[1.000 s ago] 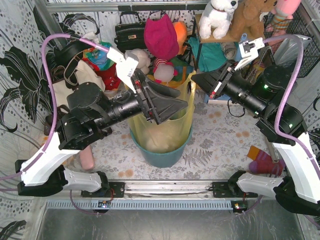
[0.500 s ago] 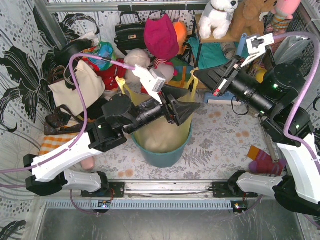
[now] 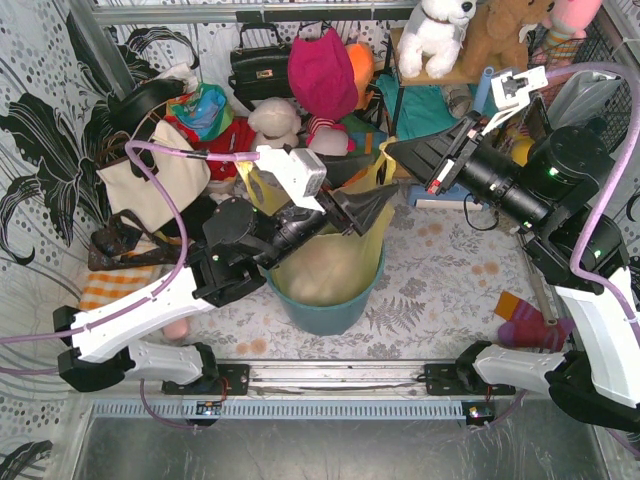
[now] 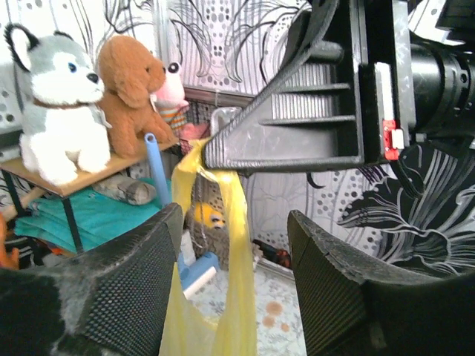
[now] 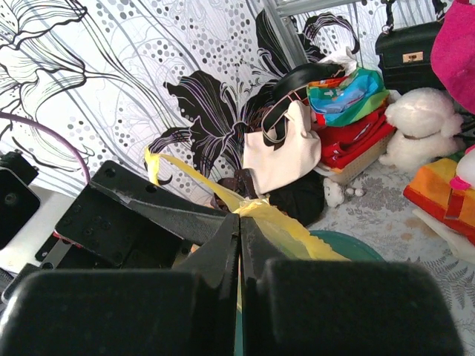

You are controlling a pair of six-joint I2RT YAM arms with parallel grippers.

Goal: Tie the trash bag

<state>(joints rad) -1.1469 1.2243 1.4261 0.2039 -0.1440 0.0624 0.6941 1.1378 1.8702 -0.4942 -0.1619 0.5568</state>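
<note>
The yellow trash bag (image 3: 335, 262) stands in the round teal bin (image 3: 330, 312) at the table's middle. My right gripper (image 3: 392, 149) is shut on the bag's right handle and holds it stretched up from the far right rim. In the right wrist view the jaws (image 5: 239, 219) pinch the yellow strip (image 5: 297, 231). My left gripper (image 3: 374, 206) is open just over the bag's right side. In the left wrist view its fingers (image 4: 133, 282) straddle the taut yellow handle (image 4: 236, 194) without touching it, below the right gripper (image 4: 297, 130). The bag's left handle (image 3: 250, 180) sticks up loose.
A cream tote (image 3: 150, 175), a black handbag (image 3: 260, 65) and stuffed toys (image 3: 435, 35) crowd the back. A small shelf (image 3: 400, 90) stands right behind the bin. A pink and orange sock (image 3: 525, 322) lies at the right by the right arm.
My left arm has swung down and to the right, bringing its open gripper around the stretched handle. The right gripper rose slightly with the handle, then stayed.
</note>
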